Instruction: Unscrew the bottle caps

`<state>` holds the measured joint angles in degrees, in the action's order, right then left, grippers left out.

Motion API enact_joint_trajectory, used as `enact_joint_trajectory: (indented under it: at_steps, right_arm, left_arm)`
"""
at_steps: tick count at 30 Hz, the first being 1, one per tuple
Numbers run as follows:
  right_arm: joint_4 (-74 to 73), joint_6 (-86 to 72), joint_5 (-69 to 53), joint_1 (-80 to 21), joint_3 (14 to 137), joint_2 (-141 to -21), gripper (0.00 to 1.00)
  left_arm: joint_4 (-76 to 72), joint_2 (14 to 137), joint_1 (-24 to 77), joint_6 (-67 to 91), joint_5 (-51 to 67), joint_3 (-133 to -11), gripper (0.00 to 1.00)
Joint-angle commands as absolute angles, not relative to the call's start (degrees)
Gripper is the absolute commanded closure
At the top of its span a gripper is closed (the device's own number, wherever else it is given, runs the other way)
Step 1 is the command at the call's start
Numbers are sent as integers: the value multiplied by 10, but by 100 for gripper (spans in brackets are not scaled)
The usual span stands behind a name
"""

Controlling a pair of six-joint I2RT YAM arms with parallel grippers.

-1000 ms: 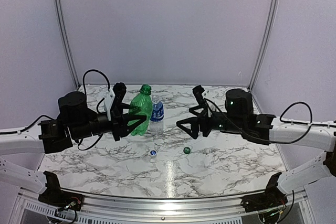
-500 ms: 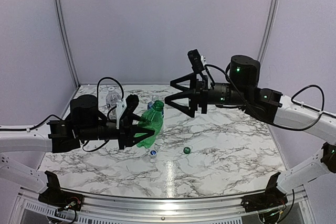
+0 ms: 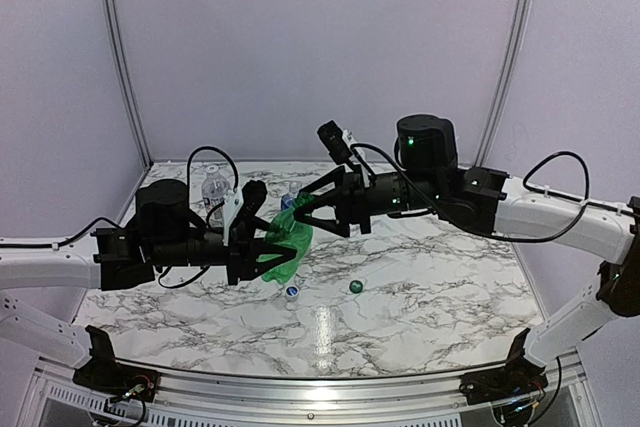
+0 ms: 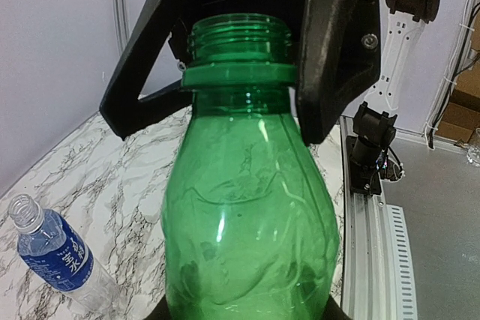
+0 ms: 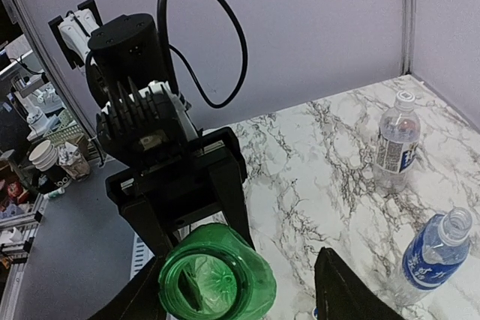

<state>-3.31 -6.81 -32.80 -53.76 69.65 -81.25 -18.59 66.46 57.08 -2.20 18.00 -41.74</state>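
My left gripper (image 3: 283,245) is shut on the body of the green bottle (image 3: 290,242) and holds it tilted above the table. The bottle's mouth (image 4: 240,35) is uncapped. My right gripper (image 3: 305,215) is open, with its fingers (image 4: 337,50) on either side of the bottle's neck. In the right wrist view the open green mouth (image 5: 214,282) sits between my right fingers (image 5: 341,290). The green cap (image 3: 355,287) and the blue cap (image 3: 291,291) lie loose on the table. The blue-label bottle (image 5: 435,252) stands uncapped. The white-label bottle (image 5: 394,140) still carries its whitish cap (image 5: 406,97).
The marble table (image 3: 430,297) ends at a metal rail along the near edge (image 3: 320,402). Purple walls close in the back and sides. The white-label bottle (image 3: 212,187) stands at the back left, behind my left arm.
My left gripper lowered and tilted the green bottle. My right gripper rose, then swung left and down until its open jaws straddle the bottle's neck.
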Motion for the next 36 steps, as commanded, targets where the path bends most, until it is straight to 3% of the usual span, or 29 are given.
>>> enact_joint_trajectory:
  at_steps: [1, 6, 13, 16, 17, 19, 23, 29, 36]
  right_arm:
    - [-39, -63, -344, -544, 730, -819, 44]
    - [-35, -65, -348, -544, 735, -824, 64]
    - [-37, -65, -331, -544, 730, -821, 100]
    - [-53, -65, -276, -541, 728, -807, 100]
    - [-58, -67, -262, -538, 726, -802, 100]
    - [-62, -78, -240, -521, 717, -784, 100]
    - [-91, -84, -204, -477, 698, -752, 100]
    - [-148, -66, -126, -409, 693, -733, 100]
    - [-142, -55, -66, -364, 705, -795, 100]
  left_arm:
    - [-191, 670, 574, -28, 188, -435, 83]
    - [-191, 670, 574, -29, 186, -433, 83]
    - [-190, 671, 574, -28, 178, -432, 82]
    - [-190, 666, 574, -25, 152, -431, 68]
    - [-190, 664, 573, -24, 141, -430, 59]
    - [-189, 656, 573, -24, 113, -425, 29]
    - [-188, 627, 573, -14, 45, -410, 2]
    - [-170, 584, 566, 4, -74, -406, 1]
    - [-135, 568, 561, 31, -194, -420, 1]
